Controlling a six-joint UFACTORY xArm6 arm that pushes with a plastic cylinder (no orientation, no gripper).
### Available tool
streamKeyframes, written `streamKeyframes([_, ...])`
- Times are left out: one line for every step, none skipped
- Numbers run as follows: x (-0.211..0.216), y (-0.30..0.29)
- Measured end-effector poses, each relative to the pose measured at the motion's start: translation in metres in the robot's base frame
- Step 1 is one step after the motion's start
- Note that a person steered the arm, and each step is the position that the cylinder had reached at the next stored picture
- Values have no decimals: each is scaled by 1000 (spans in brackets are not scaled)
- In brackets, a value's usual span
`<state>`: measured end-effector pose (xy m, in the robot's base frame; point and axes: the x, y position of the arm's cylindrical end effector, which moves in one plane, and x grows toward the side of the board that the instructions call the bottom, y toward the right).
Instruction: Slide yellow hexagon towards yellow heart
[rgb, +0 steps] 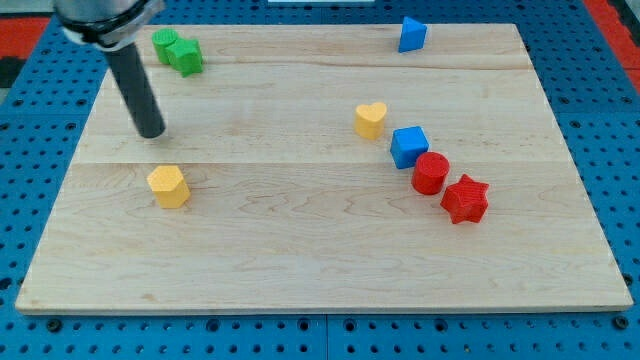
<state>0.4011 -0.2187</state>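
Green, blue, red blocks

The yellow hexagon is placed near the left edge of the board, with the tip just above it. The yellow heart is set right of centre and is followed diagonally toward the bottom-right corner by the blue cube, red cylinder and red star.

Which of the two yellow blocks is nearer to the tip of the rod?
The yellow hexagon, at the view's left. My tip stands just above it in the view, not touching. The yellow heart lies far off toward the view's right, beside the blue cube.
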Motion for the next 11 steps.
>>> streamKeyframes([19, -52])
streamKeyframes([61, -86])
streamKeyframes([108, -60])
streamKeyframes([110, -12])
streamKeyframes([110, 37])
streamKeyframes([109, 57])
streamKeyframes([105, 52])
streamKeyframes([99, 36])
streamKeyframes([90, 30])
streamKeyframes([75, 32])
streamKeyframes([63, 42])
